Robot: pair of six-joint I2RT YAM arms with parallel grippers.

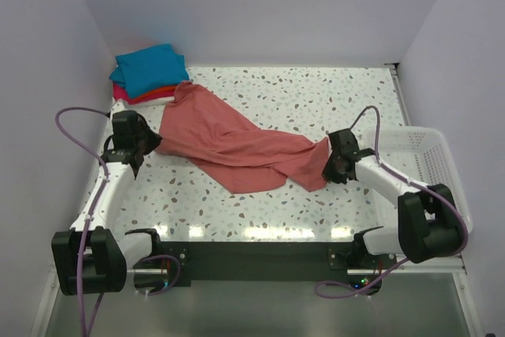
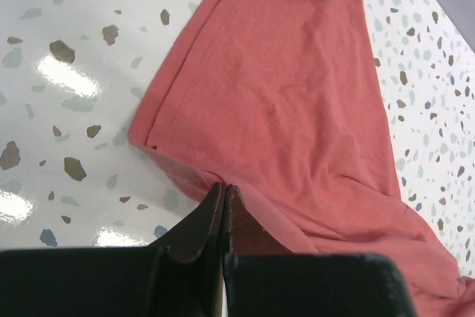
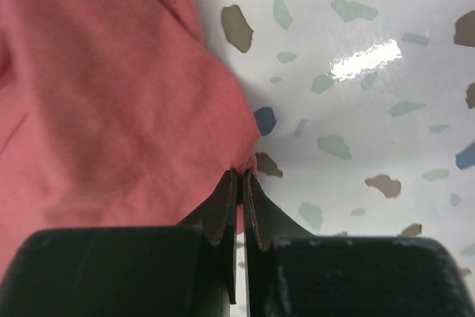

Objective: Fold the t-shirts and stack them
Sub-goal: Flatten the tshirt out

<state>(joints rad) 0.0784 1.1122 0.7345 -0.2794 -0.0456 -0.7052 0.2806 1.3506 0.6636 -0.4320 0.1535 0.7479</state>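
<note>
A salmon-pink t-shirt (image 1: pixel 229 141) lies crumpled and stretched diagonally across the speckled table, its collar end toward the back left. My left gripper (image 1: pixel 155 144) is shut on the shirt's left edge; in the left wrist view the jaws (image 2: pixel 224 188) pinch a fold of the pink cloth (image 2: pixel 297 94). My right gripper (image 1: pixel 328 165) is shut on the shirt's right end, and the right wrist view shows a tip of fabric (image 3: pixel 111 102) caught between the closed fingers (image 3: pixel 241 176). A stack of folded t-shirts (image 1: pixel 148 70) sits at the back left, teal on top, orange and magenta beneath.
A white mesh basket (image 1: pixel 432 141) stands on the table's right end beside the right arm. White walls close in the left, back and right sides. The pink shirt's collar end touches the folded stack.
</note>
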